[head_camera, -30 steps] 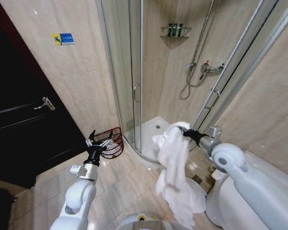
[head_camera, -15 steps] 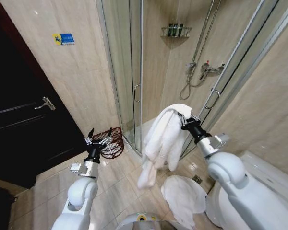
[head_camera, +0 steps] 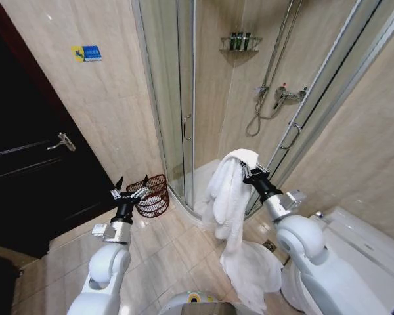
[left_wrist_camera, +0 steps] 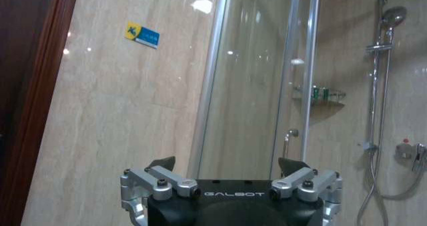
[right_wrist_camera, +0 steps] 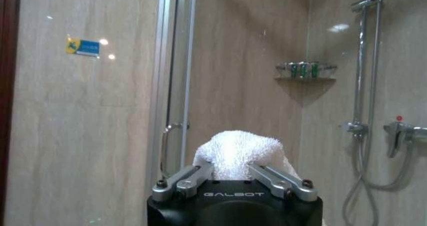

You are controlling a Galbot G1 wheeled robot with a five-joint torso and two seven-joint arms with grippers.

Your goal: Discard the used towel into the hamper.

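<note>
Since half a second ago the right gripper (head_camera: pixel 246 168) has drawn back a little toward the robot, and the white towel (head_camera: pixel 226 197) it carries now hangs straighter, its lower end reaching down to the second white cloth (head_camera: pixel 253 272) lying on the tiled floor (head_camera: pixel 161 252) beside the toilet (head_camera: pixel 354 246). The fingers are clamped on the towel's top fold, which bulges up between them in the right wrist view (right_wrist_camera: pixel 237 153). The left gripper (head_camera: pixel 127 193) is held well above the floor with its fingers spread apart and nothing between them (left_wrist_camera: pixel 230 178). The hamper (head_camera: pixel 151 195) stands on the floor against the wall, just beside the glass shower door (head_camera: pixel 177 98) and close behind the left gripper, well apart from the towel.
</note>
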